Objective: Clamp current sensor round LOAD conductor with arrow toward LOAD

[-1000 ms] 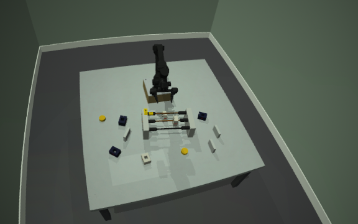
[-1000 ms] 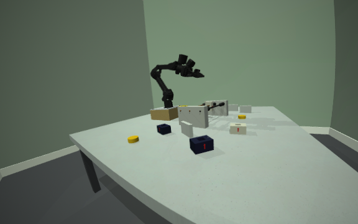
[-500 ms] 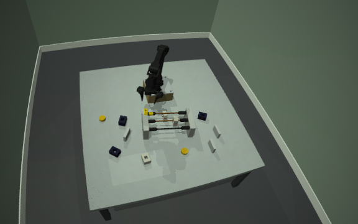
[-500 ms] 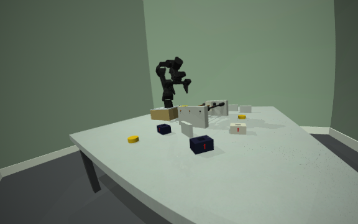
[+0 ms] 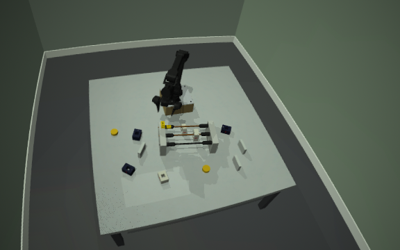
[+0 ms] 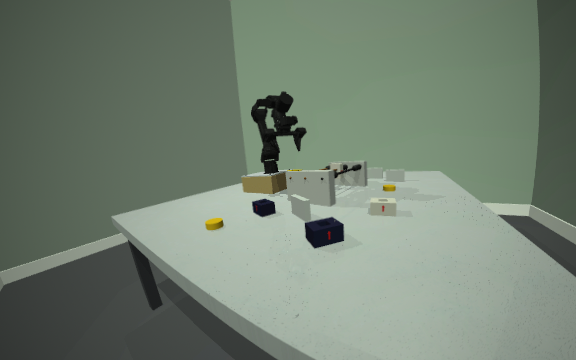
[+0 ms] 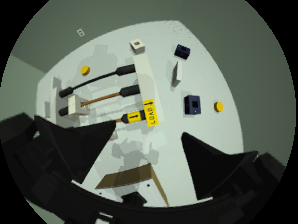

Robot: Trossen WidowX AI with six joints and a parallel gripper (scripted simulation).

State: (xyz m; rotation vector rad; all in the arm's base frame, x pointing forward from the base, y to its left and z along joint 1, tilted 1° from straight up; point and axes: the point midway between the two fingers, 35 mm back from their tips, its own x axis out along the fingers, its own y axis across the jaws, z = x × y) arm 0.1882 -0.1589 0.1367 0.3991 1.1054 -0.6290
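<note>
My gripper (image 5: 165, 112) (image 7: 149, 130) is open and empty, pointing down high above the table between its wooden base block and the rack. The LOAD conductor (image 5: 186, 126) is the rack's bar nearest the base; the yellow LOAD marker (image 5: 162, 123) (image 7: 150, 113) is on the end post, beside a yellow arrow sleeve (image 7: 133, 117). A pale sensor body (image 5: 184, 129) shows beside this bar, partly hidden. Another white body (image 5: 196, 134) (image 7: 75, 105) is at the middle bar. A cream block (image 5: 163, 176) (image 6: 383, 206) (image 7: 137, 46) with a red arrow stands apart. I cannot tell which sensor is open.
Dark blue blocks (image 5: 137, 134) (image 5: 128, 169) (image 5: 226, 129) stand on both sides of the rack. Thin white upright plates (image 5: 142, 150) (image 5: 242, 146) (image 5: 237, 162) and yellow discs (image 5: 114, 132) (image 5: 206, 169) are around it. The rack's end posts (image 5: 163, 144) (image 5: 213, 139) rise above the table.
</note>
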